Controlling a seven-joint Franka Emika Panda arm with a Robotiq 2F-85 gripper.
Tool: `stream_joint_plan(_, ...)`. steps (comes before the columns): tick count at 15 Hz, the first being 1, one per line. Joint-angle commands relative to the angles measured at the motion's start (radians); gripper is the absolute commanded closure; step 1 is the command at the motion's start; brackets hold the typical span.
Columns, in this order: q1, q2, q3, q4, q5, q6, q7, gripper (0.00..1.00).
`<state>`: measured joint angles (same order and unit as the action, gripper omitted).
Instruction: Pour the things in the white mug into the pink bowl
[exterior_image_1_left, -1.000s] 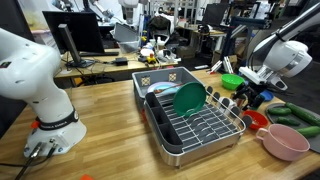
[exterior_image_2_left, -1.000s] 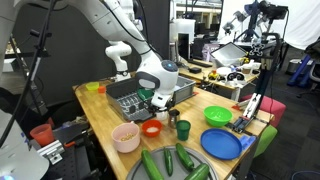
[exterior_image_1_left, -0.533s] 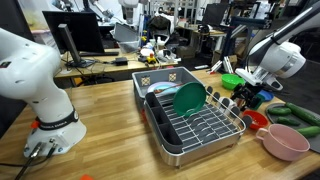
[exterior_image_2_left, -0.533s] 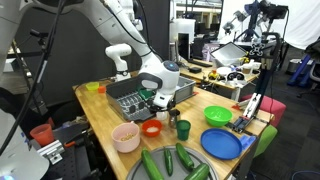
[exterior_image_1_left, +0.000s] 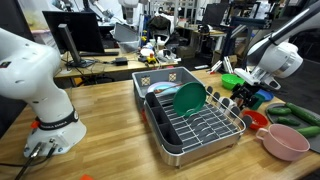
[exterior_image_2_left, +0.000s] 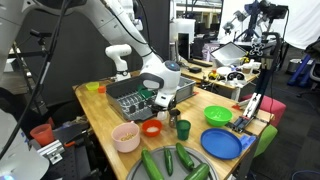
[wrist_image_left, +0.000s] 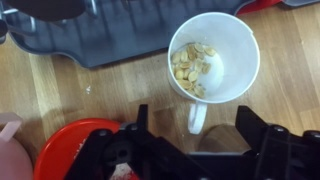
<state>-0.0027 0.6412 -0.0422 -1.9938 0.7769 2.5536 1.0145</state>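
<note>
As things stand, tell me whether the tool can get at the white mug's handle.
Probably yes. The open tool hangs just above the white mug, its fingers either side of the handle with nothing between; the red bowl sits off to one side.

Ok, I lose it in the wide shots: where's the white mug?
In the wrist view the white mug stands on the table between the open gripper and the dish rack, with the red bowl lower left.
</note>
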Motion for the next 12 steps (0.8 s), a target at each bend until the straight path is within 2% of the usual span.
stream_joint_plan(1, -0.002, 0.012, -0.001, 0.019, -0.005, -0.015, 0.013, 0.40)
stream_joint_plan(9, 0.000, 0.012, -0.003, 0.017, -0.008, -0.017, 0.016, 0.97)
stream_joint_plan(12, -0.006, 0.007, 0.002, 0.014, 0.001, -0.014, 0.007, 1.00)
